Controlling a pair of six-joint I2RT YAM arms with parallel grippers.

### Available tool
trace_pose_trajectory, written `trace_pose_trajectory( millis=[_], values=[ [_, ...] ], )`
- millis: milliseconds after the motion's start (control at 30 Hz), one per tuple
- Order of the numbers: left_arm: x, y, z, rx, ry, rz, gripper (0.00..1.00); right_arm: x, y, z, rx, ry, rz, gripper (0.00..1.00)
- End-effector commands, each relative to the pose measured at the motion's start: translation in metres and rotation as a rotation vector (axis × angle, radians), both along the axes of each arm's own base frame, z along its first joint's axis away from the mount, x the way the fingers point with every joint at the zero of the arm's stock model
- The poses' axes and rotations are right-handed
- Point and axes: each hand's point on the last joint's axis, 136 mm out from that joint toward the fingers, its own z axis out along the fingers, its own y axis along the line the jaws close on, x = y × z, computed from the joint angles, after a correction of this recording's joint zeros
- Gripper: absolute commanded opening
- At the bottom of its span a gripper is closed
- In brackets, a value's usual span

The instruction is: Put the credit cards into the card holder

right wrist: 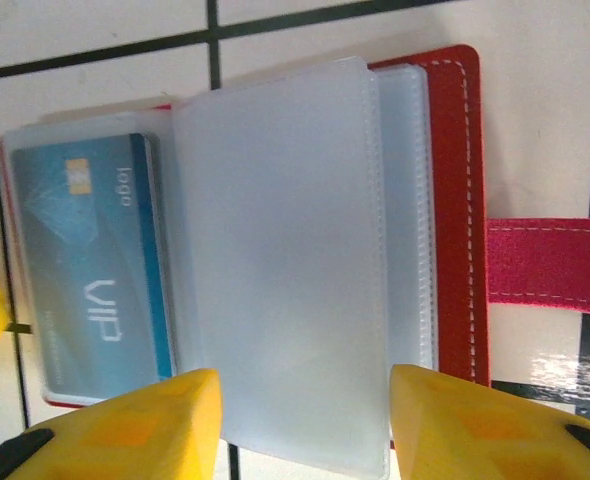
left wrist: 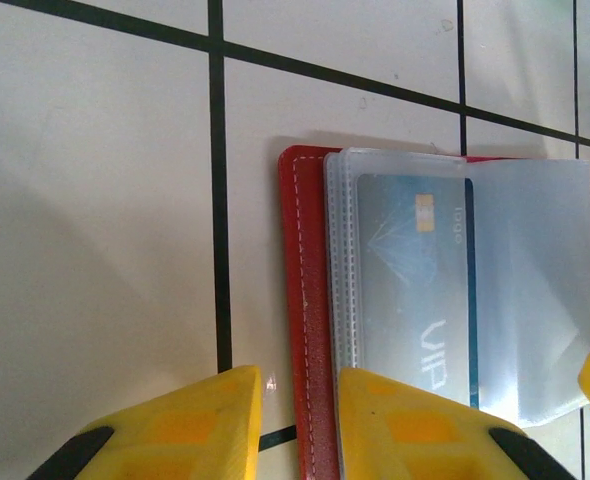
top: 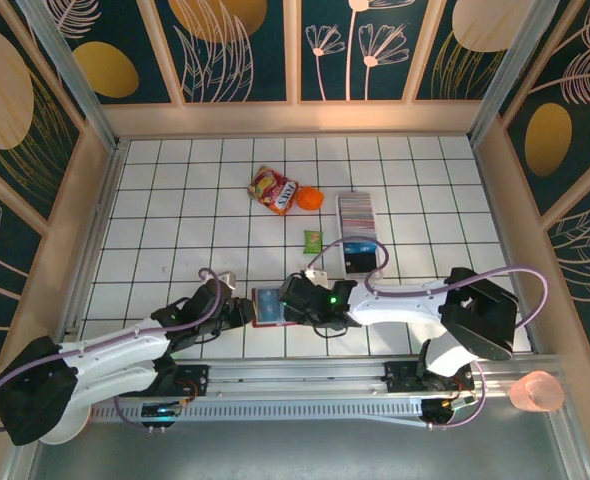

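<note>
My left gripper (left wrist: 297, 385), narrowly parted, straddles the flat-lying card holder's (left wrist: 305, 300) red edge, my right gripper (right wrist: 305, 385), half open, brackets its floppy clear sleeve (right wrist: 275, 250), seemingly clamping nothing, and the thin, slick credit cards (top: 356, 210) in the tray (top: 347, 268) beyond want an edge pinch.

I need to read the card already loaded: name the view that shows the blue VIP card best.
Right wrist: the blue VIP card lies whole in a clear sleeve of the card holder, print legible. Left wrist shows it with its lower end hidden; the top view gives a tiny bluish patch.
</note>
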Motion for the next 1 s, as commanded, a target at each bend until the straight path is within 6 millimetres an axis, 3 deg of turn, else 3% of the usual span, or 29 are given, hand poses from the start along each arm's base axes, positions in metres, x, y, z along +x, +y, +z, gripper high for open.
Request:
trace_pose_trajectory(
  millis=[0, 400, 633, 700, 833, 967],
  values=[
    [-0.004, -0.001, -0.004, -0.012, 0.013, -0.008, 0.26, 0.006, 0.015, 0.02, 0.086, -0.05, 0.005, 0.47],
    [-0.005, -0.003, -0.007, -0.006, 0.023, -0.017, 0.24, 0.006, 0.024, 0.023, 0.109, -0.044, 0.012, 0.45],
    [-0.004, -0.003, -0.006, -0.005, 0.022, -0.014, 0.22, 0.006, -0.033, 0.011, -0.086, -0.053, -0.097, 0.52],
    [-0.004, -0.003, -0.006, -0.004, 0.022, -0.016, 0.22, 0.004, -0.038, 0.013, -0.091, -0.057, -0.103, 0.52],
    [-0.005, -0.004, -0.006, -0.009, 0.027, -0.019, 0.22, 0.001, -0.018, 0.019, -0.001, -0.053, -0.059, 0.5],
    [-0.005, -0.004, -0.007, -0.011, 0.03, -0.02, 0.22, -0.001, 0.005, 0.008, 0.02, -0.025, -0.008, 0.47]
  ],
)
